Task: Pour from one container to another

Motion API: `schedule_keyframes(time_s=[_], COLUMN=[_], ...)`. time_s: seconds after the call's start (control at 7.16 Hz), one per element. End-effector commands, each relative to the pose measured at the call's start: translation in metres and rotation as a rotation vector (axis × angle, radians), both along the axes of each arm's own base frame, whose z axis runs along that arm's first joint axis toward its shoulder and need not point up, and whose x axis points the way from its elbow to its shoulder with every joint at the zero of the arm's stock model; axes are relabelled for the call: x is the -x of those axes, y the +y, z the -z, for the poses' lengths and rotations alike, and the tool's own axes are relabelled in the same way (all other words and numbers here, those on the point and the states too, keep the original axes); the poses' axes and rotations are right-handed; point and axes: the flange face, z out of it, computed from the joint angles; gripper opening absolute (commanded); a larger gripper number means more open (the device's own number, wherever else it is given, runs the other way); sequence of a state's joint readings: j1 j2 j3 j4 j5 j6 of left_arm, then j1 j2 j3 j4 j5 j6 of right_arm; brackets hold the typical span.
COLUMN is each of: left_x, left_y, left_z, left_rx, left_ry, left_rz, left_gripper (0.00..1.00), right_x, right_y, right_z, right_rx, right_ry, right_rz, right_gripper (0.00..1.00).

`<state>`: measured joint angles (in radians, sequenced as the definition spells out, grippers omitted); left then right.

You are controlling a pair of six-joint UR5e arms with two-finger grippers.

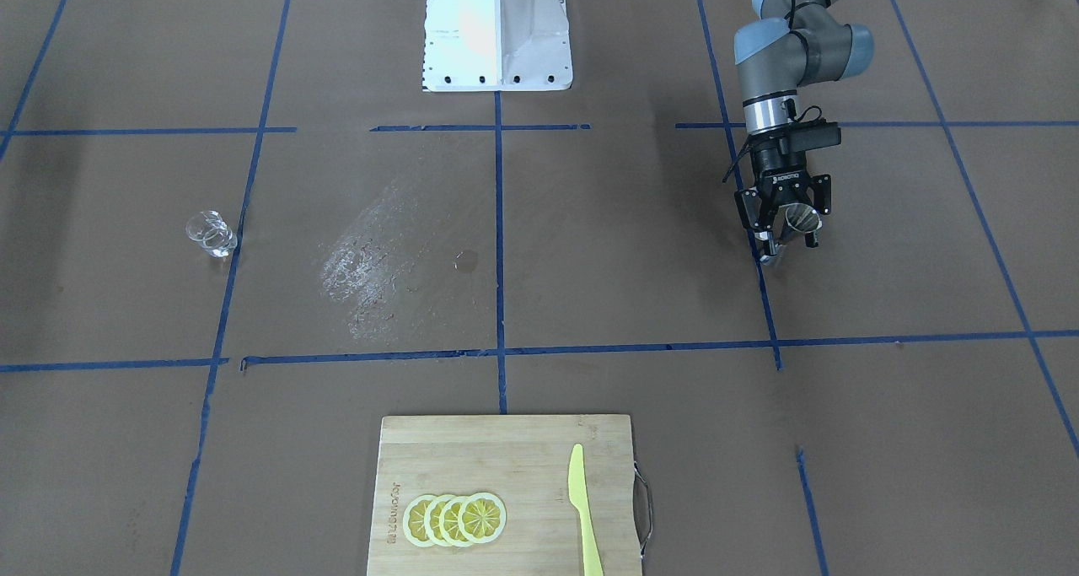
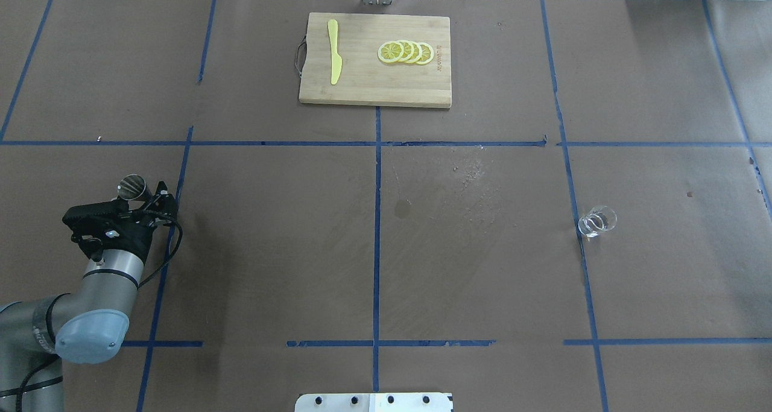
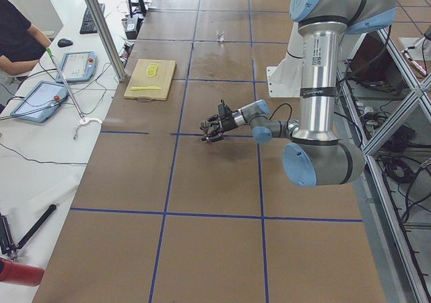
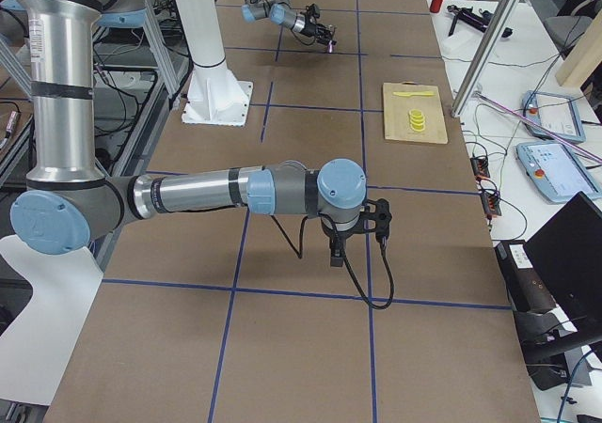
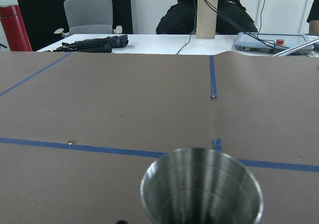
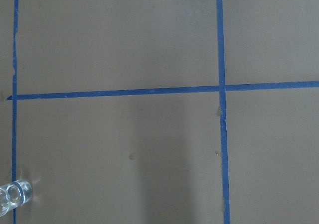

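The glass cup (image 2: pixel 597 222) sits alone on the table (image 2: pixel 271 249) at about 3 o'clock in the overhead view, with nothing touching it. Whether it holds any liquid is too hard to tell. The steel jigger (image 2: pixel 132 186) is well apart from it at 9 o'clock, standing between the open fingers of the left claw (image 1: pixel 786 232) with its mouth roughly upward.

The right claw (image 4: pixel 336 252) shows only from the side camera, and it is open.

As I judge it, 0 of 2 pickups are done. The cup has yet to be lifted, brought over and tipped.

A pale splash mark (image 2: pixel 476 183) lies mid-table. At 12 o'clock a cutting board (image 2: pixel 362 89) carries 4 lemon slices (image 2: pixel 405 52) and a yellow knife (image 2: pixel 333 59).
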<state>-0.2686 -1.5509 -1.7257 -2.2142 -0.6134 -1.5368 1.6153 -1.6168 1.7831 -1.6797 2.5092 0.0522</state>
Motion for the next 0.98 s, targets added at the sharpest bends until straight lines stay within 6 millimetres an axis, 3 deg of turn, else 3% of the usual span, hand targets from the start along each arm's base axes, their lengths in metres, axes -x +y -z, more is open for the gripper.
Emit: schedule_keyframes(time_s=[0.0, 0.28, 0.56, 0.84], left_x=[-0.002, -0.009, -0.016, -0.018], left_y=[0.002, 0.006, 0.008, 0.009], left_z=[-0.003, -0.018, -0.011, -0.009], left_rx=[-0.022, -0.011, -0.017, -0.018], left_ry=[-0.015, -0.013, -0.001, 0.002], left_rz=[0.019, 0.021, 0.017, 0.014], left_gripper=[0.72, 0.72, 0.71, 0.59], right_x=[0.000, 0.000, 0.000, 0.000], right_y=[0.000, 0.000, -0.001, 0.000], right_z=[-0.002, -0.002, -0.001, -0.003], right_rx=[0.004, 0.004, 0.002, 0.005], right_ry=[-0.001, -0.001, 0.001, -0.001], right_rz=[0.000, 0.000, 0.000, 0.000], right_gripper=[1.00, 1.00, 1.00, 1.00])
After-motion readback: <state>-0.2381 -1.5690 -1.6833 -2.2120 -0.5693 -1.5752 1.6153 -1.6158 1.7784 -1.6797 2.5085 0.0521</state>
